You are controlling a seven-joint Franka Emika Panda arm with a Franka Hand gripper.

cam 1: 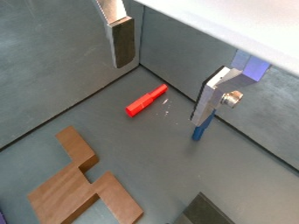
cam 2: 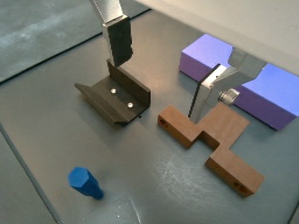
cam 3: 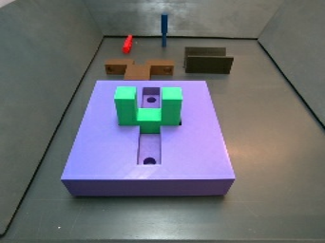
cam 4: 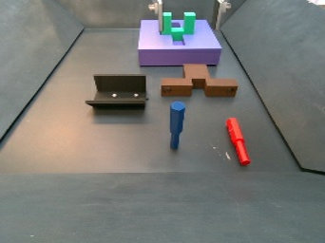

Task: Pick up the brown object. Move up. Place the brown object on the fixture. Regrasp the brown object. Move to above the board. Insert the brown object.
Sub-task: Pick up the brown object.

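- The gripper (cam 2: pixel 163 74) is hanging above the floor with its jaws wide apart, and nothing is sitting between the two silver fingers (cam 1: pixel 121 42).
- In both wrist views the fingers are showing as flat plates with dark pads, one near the upper edge and one (cam 2: pixel 212 92) further in.
- The brown object (cam 2: pixel 212 147) is lying flat on the grey floor, just in front of the board (cam 2: pixel 239 79), and it is not touching the gripper.
- In a side view the brown object (cam 4: pixel 199 83) is resting between the board (cam 4: pixel 178 49) and the blue peg (cam 4: pixel 177 124), which is standing upright.
- The fixture (cam 2: pixel 117 99) is standing on the floor beside the brown object, apart from it, with two small pale dots on its base.
- In a side view the fixture (cam 3: pixel 210 61) is sitting behind the board (cam 3: pixel 152 152), to the right of the brown object (cam 3: pixel 141 69).
- The green block (cam 3: pixel 147 106) is sitting on top of the board, across the middle of the slot.
- The red peg (cam 1: pixel 145 101) is lying on its side on the floor, well apart from the brown object (cam 1: pixel 82 188).
- In a side view the red peg (cam 4: pixel 237 140) is lying near the blue peg, not touching it.
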